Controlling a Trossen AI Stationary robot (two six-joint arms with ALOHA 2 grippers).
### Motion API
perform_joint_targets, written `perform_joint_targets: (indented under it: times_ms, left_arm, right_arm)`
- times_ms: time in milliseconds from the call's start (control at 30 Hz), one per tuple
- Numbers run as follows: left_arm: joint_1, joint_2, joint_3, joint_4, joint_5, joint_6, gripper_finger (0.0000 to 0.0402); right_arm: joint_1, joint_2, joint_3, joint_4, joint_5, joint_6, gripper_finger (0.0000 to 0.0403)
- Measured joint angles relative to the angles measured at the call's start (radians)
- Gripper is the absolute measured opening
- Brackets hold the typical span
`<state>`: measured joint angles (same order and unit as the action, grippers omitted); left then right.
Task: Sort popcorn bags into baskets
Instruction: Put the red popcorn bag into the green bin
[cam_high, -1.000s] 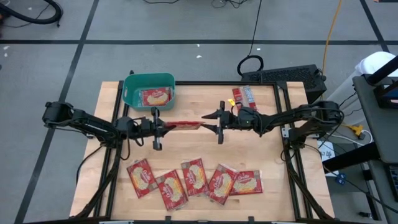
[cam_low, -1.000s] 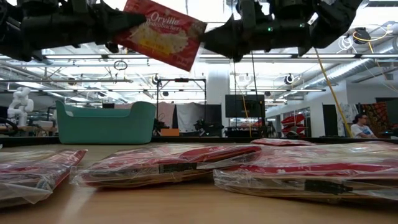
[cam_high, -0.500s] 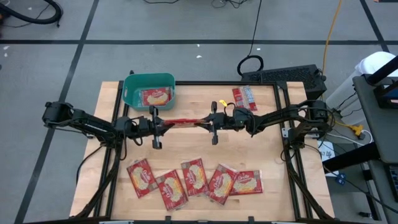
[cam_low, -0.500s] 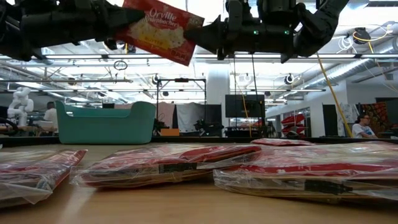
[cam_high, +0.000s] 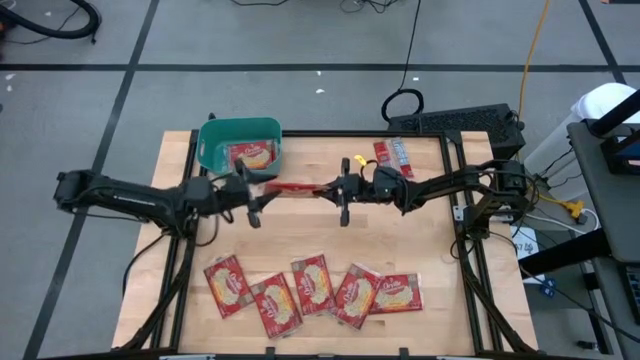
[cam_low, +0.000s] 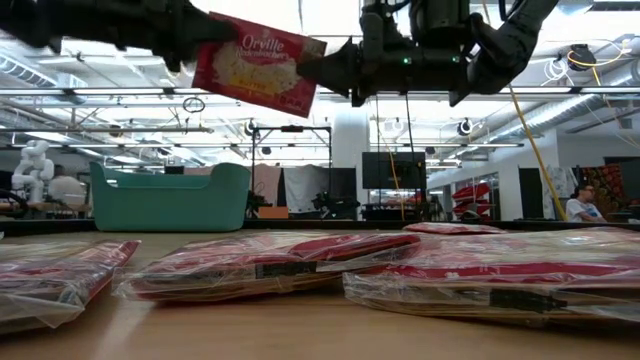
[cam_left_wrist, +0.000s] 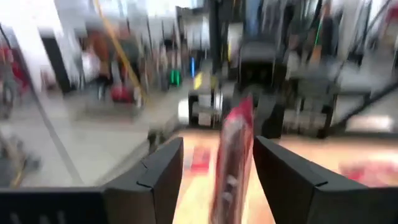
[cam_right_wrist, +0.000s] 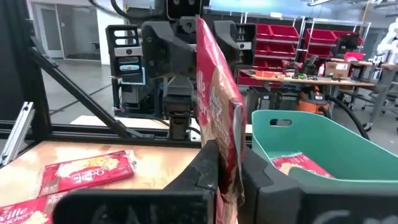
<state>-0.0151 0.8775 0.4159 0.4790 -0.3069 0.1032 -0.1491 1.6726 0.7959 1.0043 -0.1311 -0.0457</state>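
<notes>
Holding one bag (cam_high: 292, 187) in the air between my two grippers, I keep its long axis running left to right, edge-up over the table (cam_high: 420, 230). My left gripper (cam_high: 250, 194) is letting go of its left end, nearest the basket (cam_high: 209, 140), which sits just behind it with one bag (cam_high: 252, 155) inside. My right gripper (cam_high: 341, 189) pinches the other end. The bag reads "Orville". Five bags (cam_high: 312, 288) lie in a row near the front.
</notes>
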Motion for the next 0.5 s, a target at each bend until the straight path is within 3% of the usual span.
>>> perform_joint_targets:
  times_ms: [167,400,500]
  left_arm:
    - [0.044,0.001,0.158,-0.352,0.06,-0.013,0.015]
    - [0.063,-0.009,0.175,-0.395,0.135,0.001,0.0024]
    - [0.079,-0.009,0.165,-0.396,0.139,-0.001,0.002]
  right_arm:
    - [-0.011,0.0,0.0,-0.013,0.0,0.002,0.001]
    - [-0.014,0.0,0.0,-0.014,-0.002,0.0,0.001]
    - [-0.015,0.0,0.0,-0.019,0.0,-0.004,0.0017]
